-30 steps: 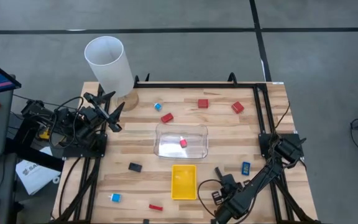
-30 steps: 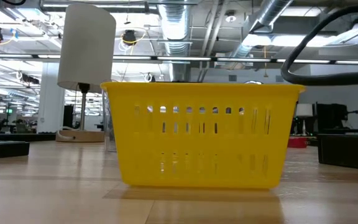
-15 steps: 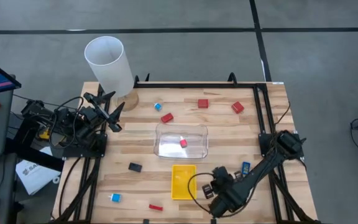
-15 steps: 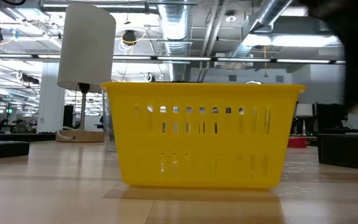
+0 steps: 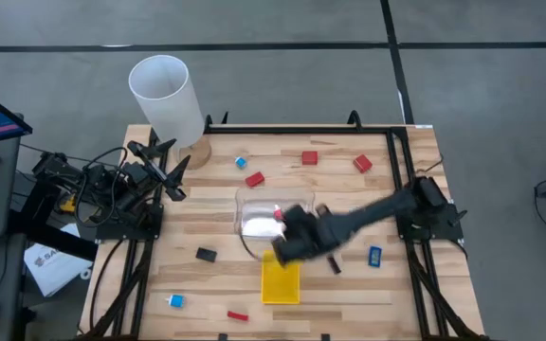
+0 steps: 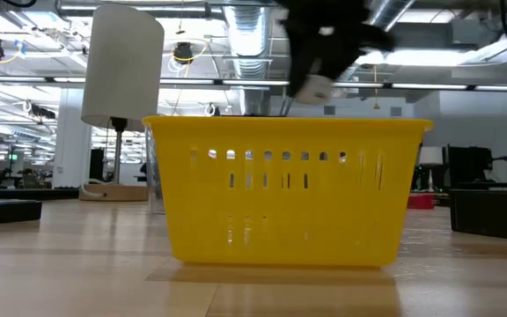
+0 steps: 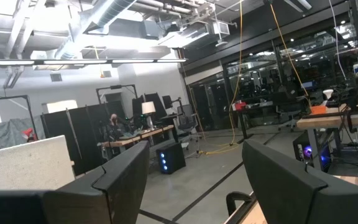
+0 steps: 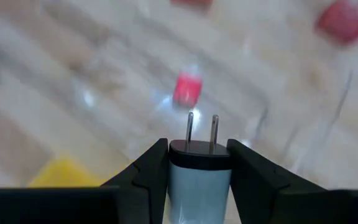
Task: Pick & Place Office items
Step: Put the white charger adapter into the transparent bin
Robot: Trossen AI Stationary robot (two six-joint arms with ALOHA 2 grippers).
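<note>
right tool [image 8: 199, 163] gripping white charger [image 8: 199, 180] above clear tray [image 5: 254, 197]

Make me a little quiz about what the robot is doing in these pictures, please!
1. True or false: the right gripper is empty.
2. What colour is the small block lying in the clear tray?
A. red
B. green
C. purple
3. Fill in: the left gripper waits near the table's edge, beside the tall white ____.

Key
1. False. It is shut on a charger plug with two metal prongs.
2. A, red.
3. cylinder.
</note>
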